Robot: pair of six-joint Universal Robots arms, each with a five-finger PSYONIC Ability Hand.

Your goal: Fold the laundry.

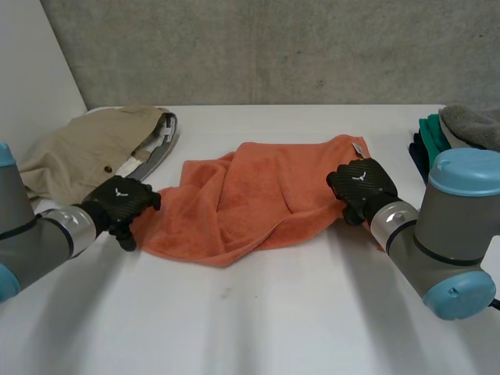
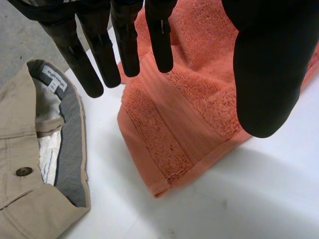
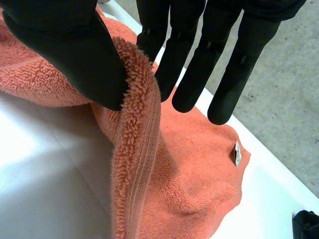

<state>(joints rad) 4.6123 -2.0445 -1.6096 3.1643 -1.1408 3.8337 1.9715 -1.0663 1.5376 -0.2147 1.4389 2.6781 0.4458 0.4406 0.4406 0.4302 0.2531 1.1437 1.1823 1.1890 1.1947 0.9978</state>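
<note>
Orange and rumpled, the towel (image 1: 250,195) lies in the middle of the table (image 1: 273,320), bunched, with one side flopped loosely over itself and no neat fold made. I judge the task barely begun: spreading and folding the towel are left to do, and so are the trousers (image 1: 86,152) heaped at the left. A stack (image 1: 457,129) of cloths sits at the far right. The left hand (image 1: 119,201) hangs low over the towel's left corner, palm down, its fingers (image 2: 99,59) straight and released, grasping nothing. The right hand (image 1: 361,186) is at the towel's right edge, where a raised ridge of cloth appears pinched between its thumb (image 3: 75,55) and straight fingers (image 3: 184,74).
</note>
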